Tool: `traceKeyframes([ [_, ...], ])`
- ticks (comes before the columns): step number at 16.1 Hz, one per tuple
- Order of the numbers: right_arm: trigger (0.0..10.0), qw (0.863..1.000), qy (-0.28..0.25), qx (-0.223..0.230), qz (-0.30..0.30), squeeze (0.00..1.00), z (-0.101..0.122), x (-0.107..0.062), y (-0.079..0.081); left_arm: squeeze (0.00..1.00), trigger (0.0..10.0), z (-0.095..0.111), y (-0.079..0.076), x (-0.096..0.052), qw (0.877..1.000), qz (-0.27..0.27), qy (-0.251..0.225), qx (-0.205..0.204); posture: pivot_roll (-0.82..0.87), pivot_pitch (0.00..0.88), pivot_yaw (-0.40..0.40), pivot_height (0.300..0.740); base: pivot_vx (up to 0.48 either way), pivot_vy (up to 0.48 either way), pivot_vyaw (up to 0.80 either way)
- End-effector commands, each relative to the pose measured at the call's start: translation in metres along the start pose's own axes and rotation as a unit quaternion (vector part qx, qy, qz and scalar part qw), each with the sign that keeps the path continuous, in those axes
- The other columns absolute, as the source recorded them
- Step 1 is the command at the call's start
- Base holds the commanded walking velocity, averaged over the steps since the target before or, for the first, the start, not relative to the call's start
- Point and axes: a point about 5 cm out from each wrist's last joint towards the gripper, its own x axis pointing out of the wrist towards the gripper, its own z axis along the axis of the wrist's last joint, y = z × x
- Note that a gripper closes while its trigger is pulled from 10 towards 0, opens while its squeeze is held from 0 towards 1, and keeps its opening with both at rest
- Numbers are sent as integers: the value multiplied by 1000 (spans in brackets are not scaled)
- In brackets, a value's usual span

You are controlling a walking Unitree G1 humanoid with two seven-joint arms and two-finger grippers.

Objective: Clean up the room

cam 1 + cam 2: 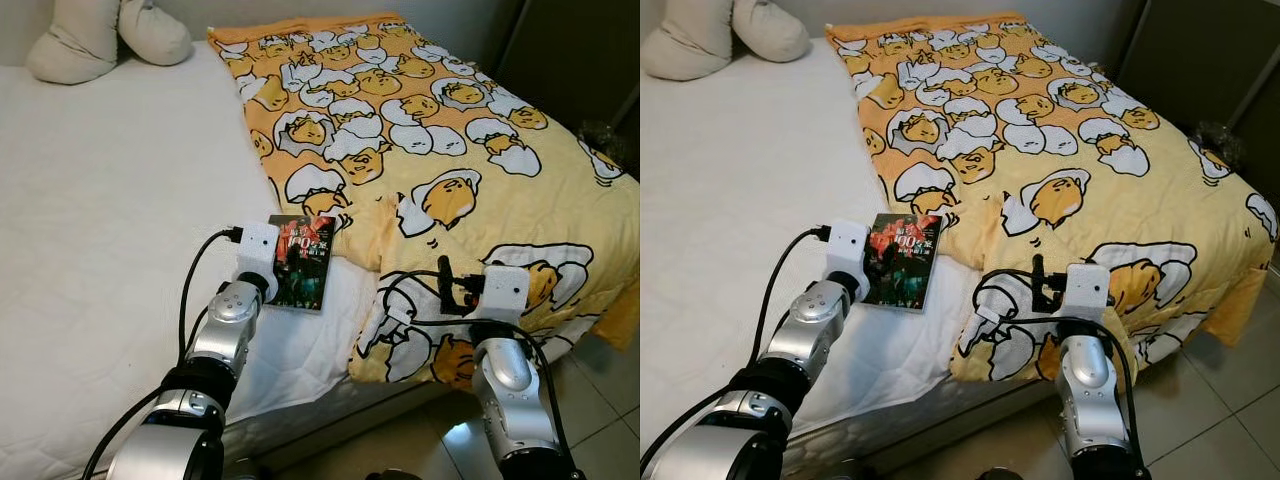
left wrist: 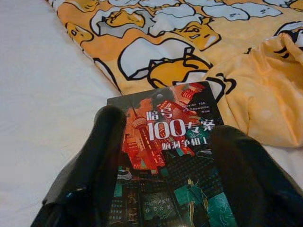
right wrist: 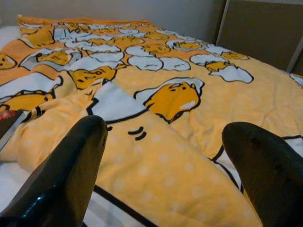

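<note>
Glossy book [image 2: 170, 156]: stiff, light, slippery; best pinched across edges by spread left pincer [image 2: 165, 165]; right pincer [image 3: 163, 165] spread over blanket [image 1: 430, 130].

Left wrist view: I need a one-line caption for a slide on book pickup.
Left gripper open over a book lying on the white bed sheet beside the yellow egg-print blanket.

Left end effector [image 2: 165, 156] fingers spread over book [image 2: 173, 142]; blanket [image 2: 199, 52] beyond.
</note>
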Motion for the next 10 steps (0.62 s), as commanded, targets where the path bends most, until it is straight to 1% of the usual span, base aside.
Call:
traceKeyframes([
  [1, 10000, 1000, -4, -3, -3, 0, 2, -1, -3, 1000, 10000, 8, 1, 4, 1000, 1, -11, 5, -65, 0, 24, 740, 0, 0, 0],
  [2, 10000, 1000, -4, -4, -3, 0, 2, -2, -3, 1000, 10000, 10, 1, 4, 1000, 2, -18, 7, -67, 0, 26, 740, 0, 0, 0],
  [8, 10000, 1000, 0, -5, -5, 0, 0, -8, -4, 1000, 10000, 11, -2, 8, 1000, -3, -14, 8, -74, 0, 28, 740, 373, 298, 0],
  [10, 10000, 1000, 1, -5, -5, 0, 0, -9, -4, 1000, 10000, 14, 0, 10, 1000, 6, -12, 0, -76, 0, 26, 740, 403, 261, 0],
])
